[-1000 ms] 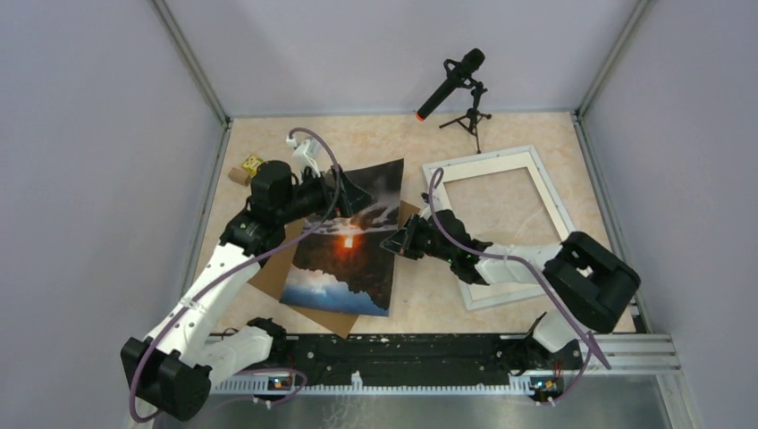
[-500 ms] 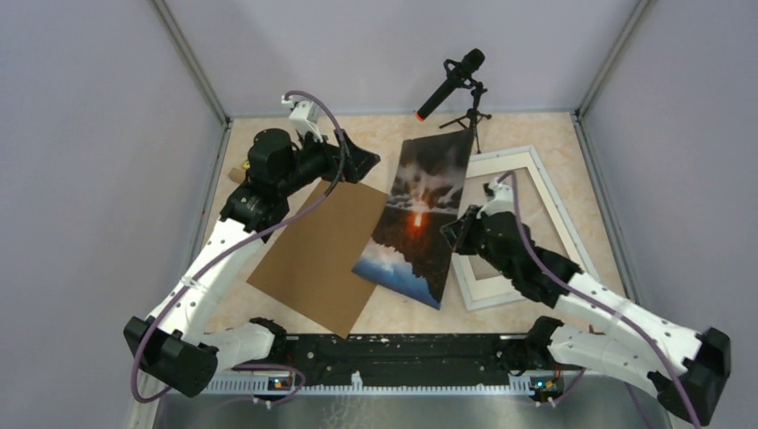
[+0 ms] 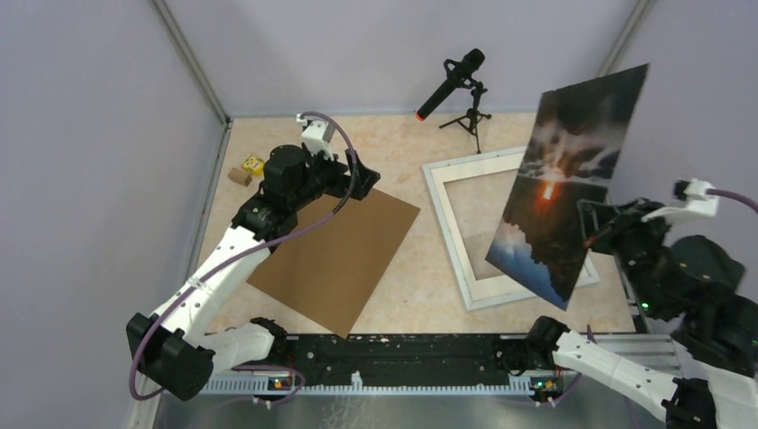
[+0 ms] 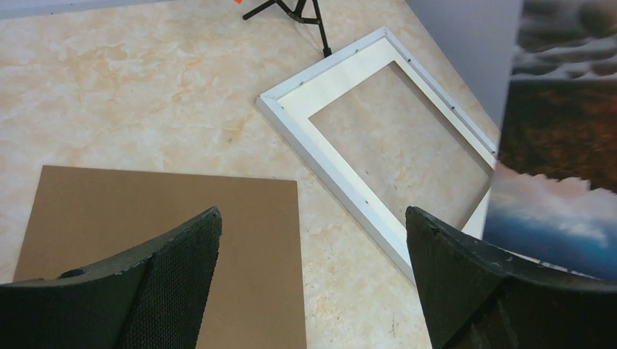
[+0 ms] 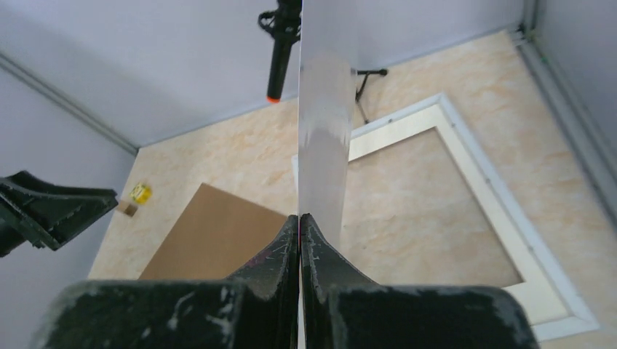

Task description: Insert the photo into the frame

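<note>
The photo (image 3: 572,188), an orange sun among dark clouds, hangs upright and tilted in the air over the right side of the frame. My right gripper (image 3: 587,234) is shut on its right edge. In the right wrist view the gripper (image 5: 299,217) pinches the photo (image 5: 325,145), which shows nearly edge-on with its pale back. The white frame (image 3: 448,232) lies flat on the table at the right, with a white mat inside it. My left gripper (image 3: 362,179) is open and empty above the brown board's far corner. The left wrist view shows the frame (image 4: 331,171) and the photo (image 4: 560,145).
A brown backing board (image 3: 335,255) lies flat left of the frame. A microphone on a small tripod (image 3: 451,80) stands at the back. Two small blocks (image 3: 248,166) sit at the far left. Walls close in on both sides.
My right gripper has carried the photo up and to the right, from over the brown board to above the frame's right side. My left gripper stays open.
</note>
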Controlling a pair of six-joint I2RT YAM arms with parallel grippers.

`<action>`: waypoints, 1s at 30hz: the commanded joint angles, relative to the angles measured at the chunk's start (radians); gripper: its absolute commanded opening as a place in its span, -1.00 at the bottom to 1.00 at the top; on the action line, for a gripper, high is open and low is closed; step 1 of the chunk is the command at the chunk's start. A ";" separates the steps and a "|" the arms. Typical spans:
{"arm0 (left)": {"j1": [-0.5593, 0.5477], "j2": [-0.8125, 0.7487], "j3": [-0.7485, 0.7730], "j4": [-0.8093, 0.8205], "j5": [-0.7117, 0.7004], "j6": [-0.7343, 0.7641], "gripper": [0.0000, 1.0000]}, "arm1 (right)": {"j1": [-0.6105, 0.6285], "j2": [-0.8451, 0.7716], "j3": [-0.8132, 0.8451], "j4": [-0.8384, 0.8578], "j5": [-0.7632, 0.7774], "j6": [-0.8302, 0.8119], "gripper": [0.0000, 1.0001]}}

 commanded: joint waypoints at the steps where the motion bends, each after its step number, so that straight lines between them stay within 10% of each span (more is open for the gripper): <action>1: -0.008 -0.023 -0.015 0.056 -0.011 0.017 0.97 | 0.007 0.030 0.228 -0.253 0.155 -0.107 -1.00; 15: -0.030 -0.022 -0.032 0.067 -0.003 0.014 0.97 | 0.007 0.367 0.272 -0.385 0.428 -0.408 -1.00; 30: -0.054 -0.026 -0.033 0.064 -0.015 0.022 0.97 | -0.167 0.839 -0.210 0.333 0.051 -0.746 -1.00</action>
